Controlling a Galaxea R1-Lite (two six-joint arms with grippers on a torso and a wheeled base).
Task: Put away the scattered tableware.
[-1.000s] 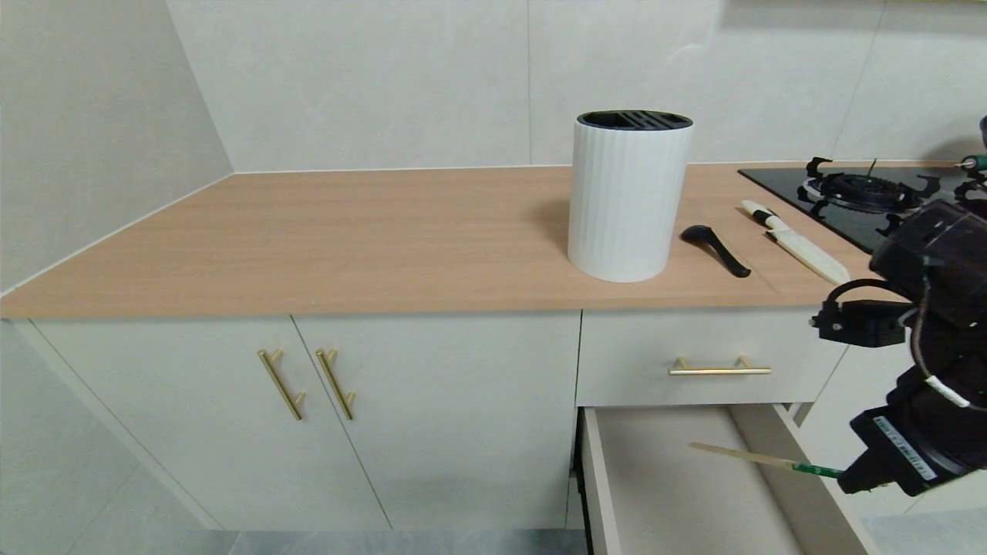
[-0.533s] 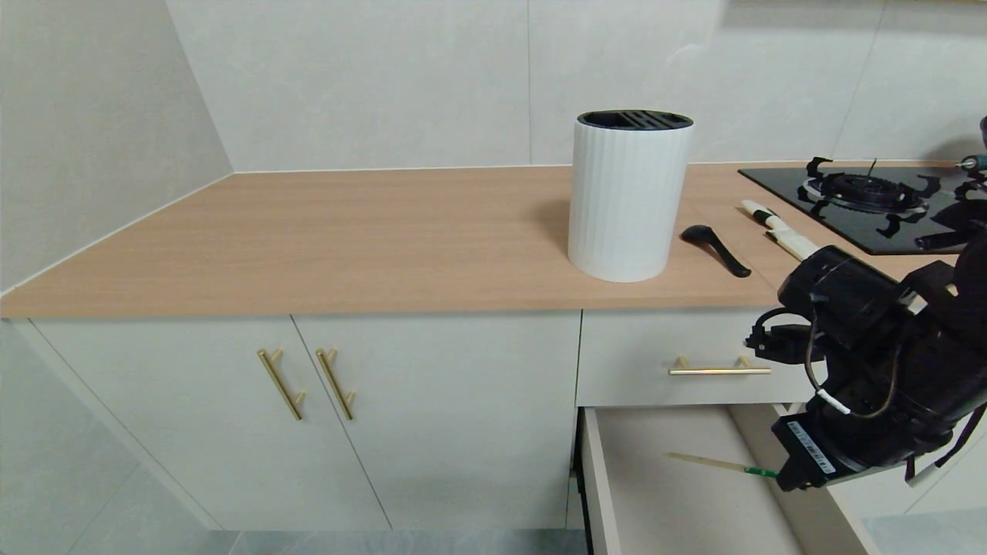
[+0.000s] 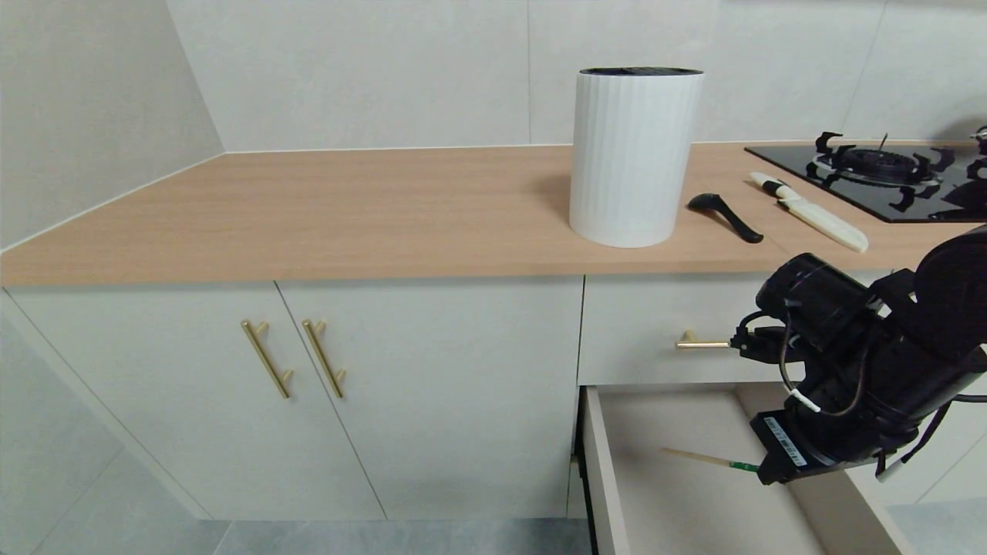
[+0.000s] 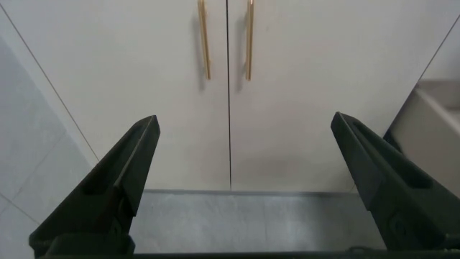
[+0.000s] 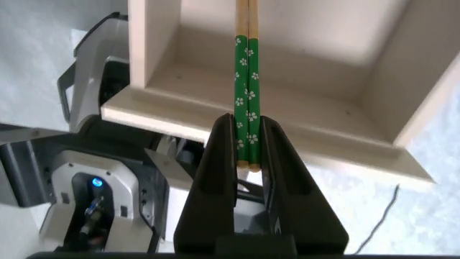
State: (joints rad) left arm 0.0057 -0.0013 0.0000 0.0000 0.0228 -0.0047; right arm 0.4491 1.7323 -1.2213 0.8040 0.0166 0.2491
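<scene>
The right gripper [image 3: 762, 469] hangs just over the open drawer [image 3: 598, 472], near its right side. Its fingers are closed tight on a pair of chopsticks [image 3: 698, 458]. It grips them at their green, flowery ends. The pale wood tips point across the drawer toward its left side and are up in the air, not touching the bottom. In the right wrist view, the gripper [image 5: 248, 135] pinches the chopsticks [image 5: 247, 57] side by side, and they reach out over the drawer [image 5: 359, 147].

A black spoon [image 3: 725, 214] and a white knife [image 3: 810, 222] lie on the counter [image 3: 347, 208] above the drawer. The spoon is near the knife but not touching it. A tall white holder [image 3: 634, 154] stands on the counter above the drawer's left side, with the spoon just beside it. A black stove [image 3: 871, 173] sits farther back above the drawer's right side.

The left gripper [image 4: 244, 128] has its fingers spread wide and holds nothing. It faces two cupboard doors [image 4: 302, 93] with gold handles, left of the drawer.
</scene>
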